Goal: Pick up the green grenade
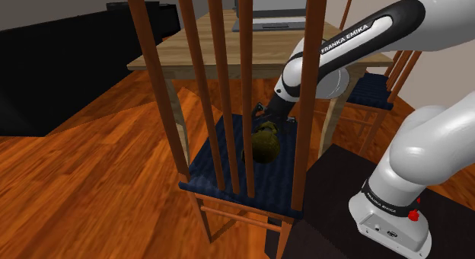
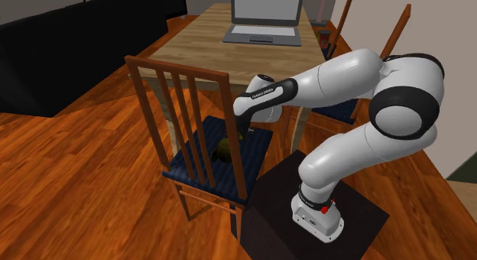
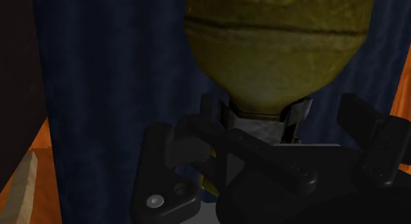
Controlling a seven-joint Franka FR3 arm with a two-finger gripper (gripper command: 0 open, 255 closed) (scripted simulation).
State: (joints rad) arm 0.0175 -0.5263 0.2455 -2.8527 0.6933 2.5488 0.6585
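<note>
The olive-green grenade [image 1: 265, 145] lies on the dark blue seat of a wooden chair [image 1: 228, 170], seen through the chair's back slats. It also appears in the second exterior view as the grenade [image 2: 224, 150] on the same seat. My black gripper [image 1: 268, 117] reaches down to its upper end. In the wrist view the round grenade body [image 3: 276, 45] is just ahead of the gripper [image 3: 263, 157]. The fingers [image 3: 172, 170] sit on either side of the grenade's dark neck and head, open and not touching it. The grenade still touches the seat.
The chair's tall back slats [image 1: 204, 82] stand between the shoulder camera and the grenade. A wooden table [image 2: 229, 48] with a laptop [image 2: 264, 17] stands behind. A second blue-seated chair [image 1: 373, 90] is beside the arm. Below is wooden floor [image 2: 92, 182].
</note>
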